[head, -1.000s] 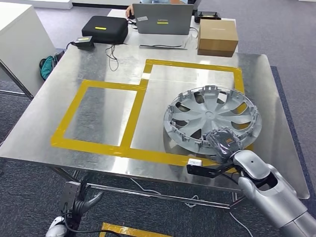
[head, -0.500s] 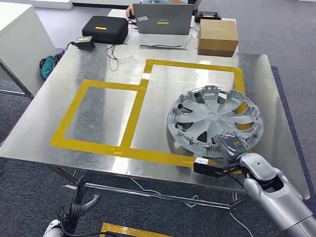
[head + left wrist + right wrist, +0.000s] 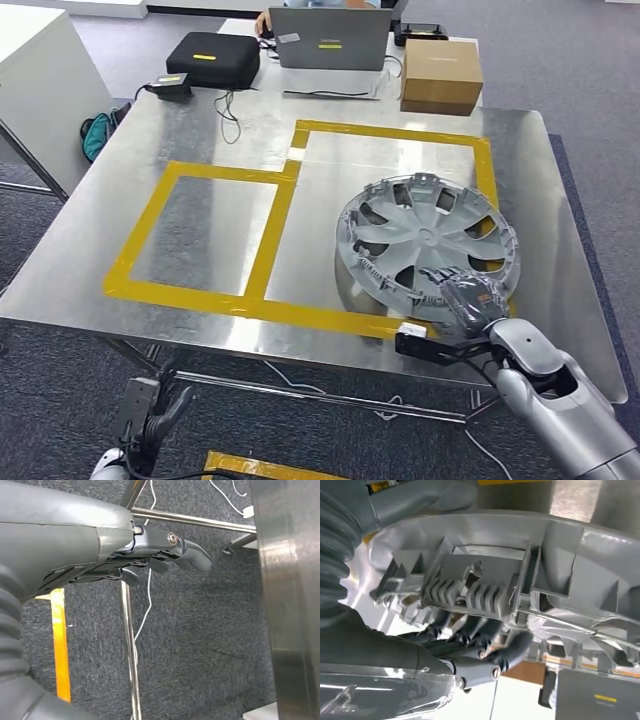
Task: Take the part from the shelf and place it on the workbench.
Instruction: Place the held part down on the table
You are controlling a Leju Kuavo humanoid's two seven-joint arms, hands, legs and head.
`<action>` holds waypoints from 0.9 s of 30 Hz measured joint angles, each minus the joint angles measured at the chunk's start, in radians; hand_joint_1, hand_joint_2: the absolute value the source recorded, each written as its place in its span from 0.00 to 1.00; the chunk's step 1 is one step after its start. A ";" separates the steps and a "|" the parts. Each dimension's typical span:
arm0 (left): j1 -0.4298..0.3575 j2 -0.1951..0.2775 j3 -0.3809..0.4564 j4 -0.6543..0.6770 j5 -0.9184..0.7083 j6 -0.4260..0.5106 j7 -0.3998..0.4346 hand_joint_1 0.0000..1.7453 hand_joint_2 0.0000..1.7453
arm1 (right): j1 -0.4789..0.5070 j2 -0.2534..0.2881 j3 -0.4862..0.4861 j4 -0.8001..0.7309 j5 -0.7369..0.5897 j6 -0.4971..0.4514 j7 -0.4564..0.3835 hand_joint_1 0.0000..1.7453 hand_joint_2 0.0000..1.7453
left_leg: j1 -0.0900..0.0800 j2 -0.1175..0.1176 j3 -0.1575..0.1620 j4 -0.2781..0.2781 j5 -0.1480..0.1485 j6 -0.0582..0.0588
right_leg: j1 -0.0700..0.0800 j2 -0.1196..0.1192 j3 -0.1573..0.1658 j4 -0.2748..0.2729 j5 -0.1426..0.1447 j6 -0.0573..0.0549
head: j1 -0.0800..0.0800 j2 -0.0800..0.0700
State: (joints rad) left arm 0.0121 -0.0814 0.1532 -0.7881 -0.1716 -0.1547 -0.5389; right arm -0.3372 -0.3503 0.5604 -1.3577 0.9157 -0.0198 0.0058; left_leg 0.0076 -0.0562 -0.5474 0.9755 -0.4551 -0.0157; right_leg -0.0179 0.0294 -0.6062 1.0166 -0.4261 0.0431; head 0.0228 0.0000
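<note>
- Left hand (image 3: pixel 147 420) hangs low under the bench edge, fingers loosely apart, holding nothing.
- Right hand (image 3: pixel 469 300) grips the hubcap's (image 3: pixel 426 238) near rim, fingers curled through it.
- Hubcap's round, inner ribbed side up, near edge tilted off the bench (image 3: pixel 211 230), inside the right tape square (image 3: pixel 302 135).

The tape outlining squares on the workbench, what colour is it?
Yellow tape; head view shows it best.

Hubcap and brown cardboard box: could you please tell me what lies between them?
In the head view, bare steel tabletop crossed by yellow tape separates hubcap from box.
</note>
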 joint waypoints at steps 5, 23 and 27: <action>0.003 -0.001 0.013 0.000 -0.004 -0.005 -0.008 0.00 0.00 | 0.025 0.009 -0.040 -0.015 -0.099 0.001 -0.007 0.00 1.00 | 0.000 0.000 0.000 0.000 0.000 0.000 | 0.000 0.000 0.000 0.000 0.000 0.000 | 0.000 0.000; 0.044 -0.027 0.074 -0.051 -0.020 -0.017 0.002 0.00 0.00 | 0.098 0.084 -0.153 -0.153 0.032 -0.271 -0.023 0.00 1.00 | 0.000 0.000 0.000 0.000 0.000 0.000 | 0.000 -0.001 0.000 0.000 0.000 0.000 | 0.000 0.000; 0.047 -0.032 0.086 -0.055 -0.020 -0.017 0.001 0.00 0.00 | 0.130 0.099 -0.168 -0.204 -0.022 -0.282 -0.059 0.00 1.00 | 0.000 0.000 0.000 0.000 0.000 0.000 | 0.000 -0.001 0.000 0.000 0.000 0.000 | 0.000 0.000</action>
State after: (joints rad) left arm 0.0593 -0.1138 0.2389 -0.8429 -0.1917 -0.1718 -0.5380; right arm -0.2069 -0.2510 0.3924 -1.5612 0.8939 -0.3021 -0.0532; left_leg 0.0077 -0.0563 -0.5473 0.9754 -0.4551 -0.0157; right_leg -0.0178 0.0286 -0.6062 1.0166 -0.4262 0.0431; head 0.0228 0.0000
